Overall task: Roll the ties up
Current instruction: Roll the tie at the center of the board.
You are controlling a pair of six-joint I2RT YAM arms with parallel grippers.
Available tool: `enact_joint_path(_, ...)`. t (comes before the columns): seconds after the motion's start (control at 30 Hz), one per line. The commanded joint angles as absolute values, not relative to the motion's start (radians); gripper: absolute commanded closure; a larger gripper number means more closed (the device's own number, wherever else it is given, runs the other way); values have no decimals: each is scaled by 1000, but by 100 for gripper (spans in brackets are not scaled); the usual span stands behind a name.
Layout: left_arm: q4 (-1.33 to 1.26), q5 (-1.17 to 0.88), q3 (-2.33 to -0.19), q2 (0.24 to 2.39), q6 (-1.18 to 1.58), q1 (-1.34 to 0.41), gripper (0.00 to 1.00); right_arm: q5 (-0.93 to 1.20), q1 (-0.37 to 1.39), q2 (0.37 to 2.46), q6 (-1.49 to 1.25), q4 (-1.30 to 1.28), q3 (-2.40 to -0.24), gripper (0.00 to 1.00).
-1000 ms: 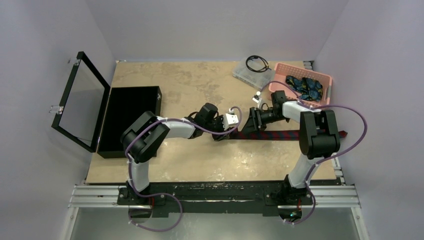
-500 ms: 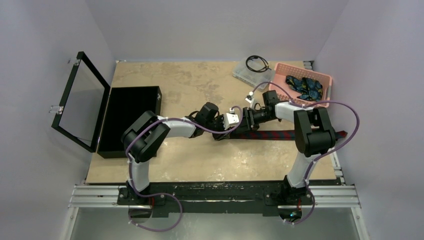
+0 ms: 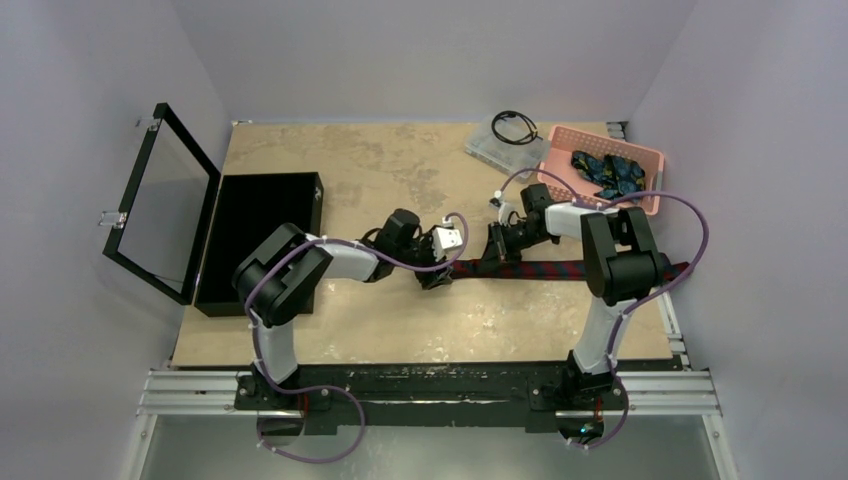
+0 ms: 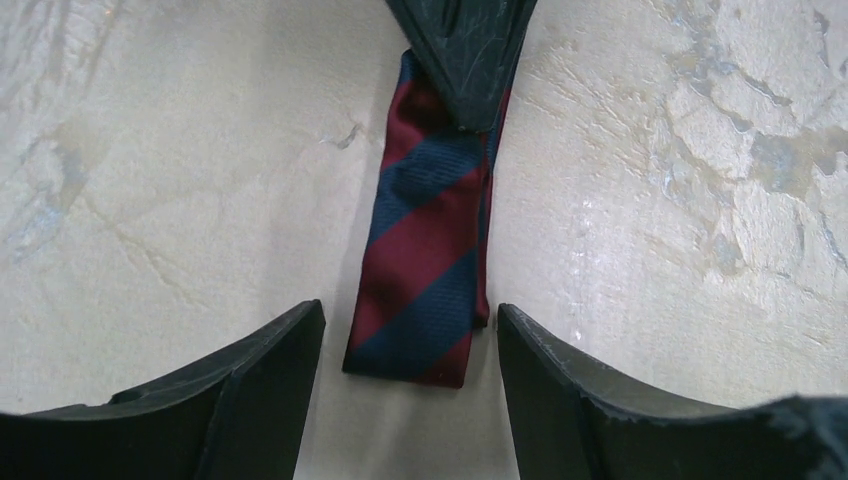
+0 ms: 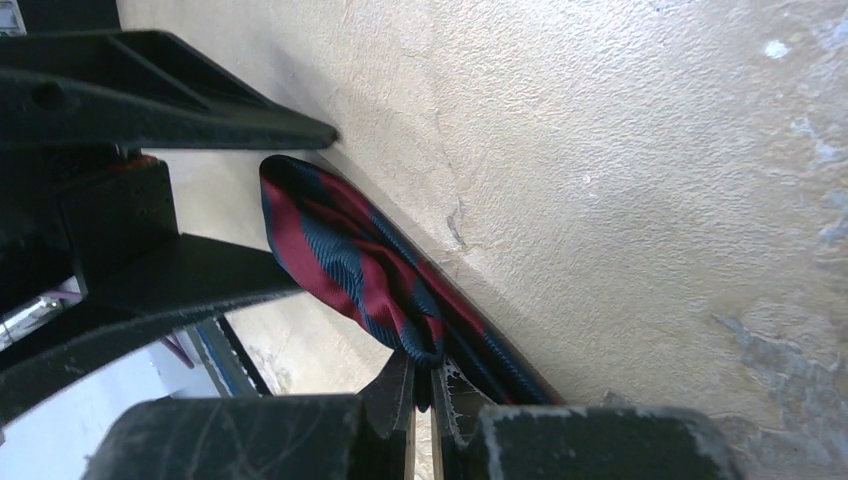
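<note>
Maroon with navy stripes, one tie (image 3: 560, 268) lies on the table (image 3: 350, 160), stretched from the middle toward the right edge. Its left end is folded over. The right gripper (image 5: 425, 385) is closed on this fold and pinches it. The left gripper (image 4: 408, 325) stands apart, with one finger on each side of the tie's end. Blue ties (image 3: 608, 172) lie heaped in one pink basket (image 3: 650, 155); their number I cannot tell. One black case (image 3: 255, 240) stands open at left.

Robotics lab test cell, plain pale-violet walls (image 3: 420, 50) enclosing a worn tan table (image 3: 330, 165), cabled arms (image 3: 292, 276) on an aluminium rail (image 3: 190, 392).
</note>
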State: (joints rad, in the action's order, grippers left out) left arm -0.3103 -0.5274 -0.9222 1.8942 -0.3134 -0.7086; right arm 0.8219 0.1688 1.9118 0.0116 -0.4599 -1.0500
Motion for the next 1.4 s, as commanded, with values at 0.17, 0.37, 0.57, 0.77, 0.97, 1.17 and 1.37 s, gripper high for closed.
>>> enact_joint_path(0.17,-559,-661,-806,1872,-283,-645,34,678,174,1972,30,-463,-1089,100)
enact_joint_path(0.37,-607,-651,-802,1911,-297,-648,45,670,175,1992,34,-465,-1086,100)
enact_joint_path(0.57,-706,-684,-744,1846,-237,-648,63,698,200,1996,18,-439,-1070,100)
enact_joint_path(0.77,-705,-687,-723,1769,-203,-650,63,734,256,2004,-55,-362,-1052,100)
enact_joint_path(0.97,-692,-698,-756,1789,-171,-659,62,756,300,2024,-88,-329,-1058,100)
enact_joint_path(1.17,-584,-668,-823,1865,-229,-678,62,814,304,1997,-80,-322,-1052,100)
enact_joint_path(1.37,-446,-600,-844,1886,-311,-687,62,864,304,1960,1,-379,-1054,92)
